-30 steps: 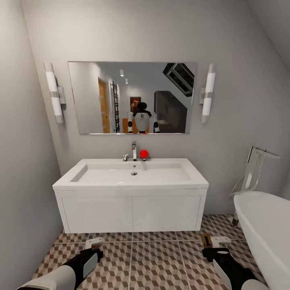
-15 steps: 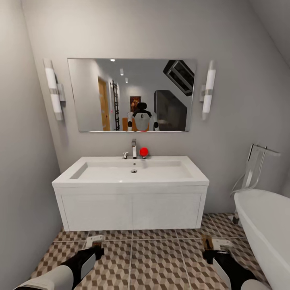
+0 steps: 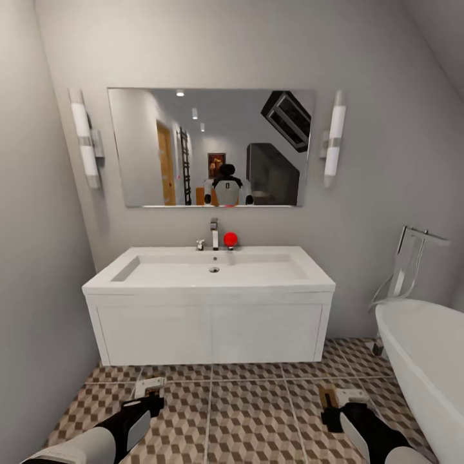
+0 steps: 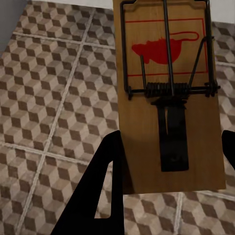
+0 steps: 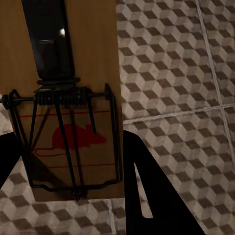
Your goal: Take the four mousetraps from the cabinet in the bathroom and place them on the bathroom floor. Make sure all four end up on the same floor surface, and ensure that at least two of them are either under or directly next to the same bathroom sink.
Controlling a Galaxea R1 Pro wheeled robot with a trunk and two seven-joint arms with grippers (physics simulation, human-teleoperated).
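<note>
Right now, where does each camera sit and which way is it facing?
Head view: high on the robot, facing the bathroom sink; both arms low in frame.
Left wrist view: looks past the left end effector at its mousetrap.
Right wrist view: along the right end effector, another mousetrap.
Shared: the bathroom floor.

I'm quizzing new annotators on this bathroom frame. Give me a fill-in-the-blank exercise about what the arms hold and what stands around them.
1. Each gripper, left and right, holds one ____.
2. The printed mouse on the left mousetrap is coloured ____.
3. Above the sink hangs a ____.
4. The white bathtub stands on the robot's ____ side.

Missing words: mousetrap; red; mirror; right
</note>
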